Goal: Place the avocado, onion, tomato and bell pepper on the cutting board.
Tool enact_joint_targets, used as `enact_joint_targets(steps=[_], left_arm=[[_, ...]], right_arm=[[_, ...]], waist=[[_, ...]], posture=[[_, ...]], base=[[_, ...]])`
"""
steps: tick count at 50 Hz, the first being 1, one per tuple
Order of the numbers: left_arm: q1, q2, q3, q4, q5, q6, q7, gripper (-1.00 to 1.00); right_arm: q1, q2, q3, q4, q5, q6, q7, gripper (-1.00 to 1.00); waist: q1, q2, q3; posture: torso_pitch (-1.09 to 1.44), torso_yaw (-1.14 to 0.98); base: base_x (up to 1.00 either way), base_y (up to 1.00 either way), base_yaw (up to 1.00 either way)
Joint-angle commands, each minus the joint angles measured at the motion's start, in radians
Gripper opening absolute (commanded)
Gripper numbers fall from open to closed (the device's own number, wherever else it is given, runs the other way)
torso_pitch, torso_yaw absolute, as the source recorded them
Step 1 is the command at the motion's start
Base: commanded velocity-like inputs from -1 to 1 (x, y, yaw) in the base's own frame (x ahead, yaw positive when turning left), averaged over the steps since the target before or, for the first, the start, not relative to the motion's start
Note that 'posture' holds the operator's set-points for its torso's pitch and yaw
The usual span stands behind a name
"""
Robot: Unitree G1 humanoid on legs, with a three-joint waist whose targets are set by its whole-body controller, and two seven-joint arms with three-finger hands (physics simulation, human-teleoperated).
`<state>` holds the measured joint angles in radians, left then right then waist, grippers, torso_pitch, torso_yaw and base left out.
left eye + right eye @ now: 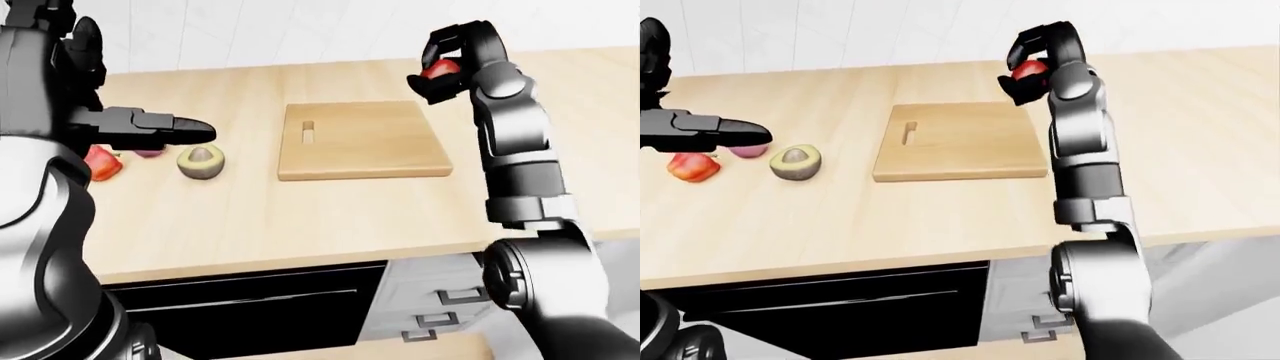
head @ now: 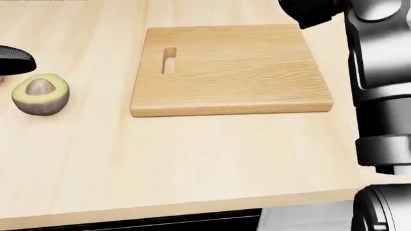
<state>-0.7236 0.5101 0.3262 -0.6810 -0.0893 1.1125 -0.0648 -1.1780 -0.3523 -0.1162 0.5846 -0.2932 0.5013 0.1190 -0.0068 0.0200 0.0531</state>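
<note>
The right robot hand, glossy black, has its fingers wrapped round the smooth red tomato, held in the air above the far right corner of the square, grainy wooden cutting board. The left robot hand hovers with straight fingers, holding nothing, over the halved avocado near the pale wooden table's left end, beside the purple onion and lumpy red bell pepper.

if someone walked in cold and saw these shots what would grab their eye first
Most striking is the right hand, raised over the top right corner of the cutting board with its fingers closed round the red tomato. The board itself lies bare in the middle of the wooden counter. At the left, the halved avocado, onion and red bell pepper lie clustered under the outstretched left hand.
</note>
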Motion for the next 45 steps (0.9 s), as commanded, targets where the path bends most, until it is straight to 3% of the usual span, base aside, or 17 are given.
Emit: enact_joint_targets(steps=[1,8,13,24,45], left_arm=[[-0.035,0.018,0.009,-0.016,0.002,-0.019,0.006,1.00],[-0.042,0.028,0.017,-0.032,-0.007,0.004,0.007,1.00],[-0.044,0.038,0.025,-0.049,-0.014,0.024,0.006,1.00],[-0.031,0.049,0.044,-0.069,-0.034,0.038,0.011,1.00],[-0.036,0.077,0.056,-0.077,-0.061,0.058,0.021,1.00]], right_arm=[[-0.093,-0.005,0.000,0.074,0.015,-0.127,-0.046,-0.89],[-0.256,0.030,0.016,0.459,0.036,-0.343,-0.116,-0.90],[-0.287,0.059,-0.002,0.611,0.064,-0.453,-0.166,-0.89],[-0.217,0.122,-0.002,0.675,0.089,-0.559,-0.266,-0.90],[-0.138,0.122,-0.011,0.723,0.018,-0.726,-0.533,-0.91]], waist=[[-0.002,0.004,-0.030],[-0.004,0.011,-0.031],[-0.005,0.014,-0.030],[-0.004,0.015,-0.028],[-0.001,0.011,-0.028]], posture=[[0.00,0.00],[0.00,0.00],[0.00,0.00],[0.00,0.00],[0.00,0.00]], base=[[0.00,0.00,0.00],[0.00,0.00,0.00],[0.00,0.00,0.00],[0.00,0.00,0.00],[0.00,0.00,0.00]])
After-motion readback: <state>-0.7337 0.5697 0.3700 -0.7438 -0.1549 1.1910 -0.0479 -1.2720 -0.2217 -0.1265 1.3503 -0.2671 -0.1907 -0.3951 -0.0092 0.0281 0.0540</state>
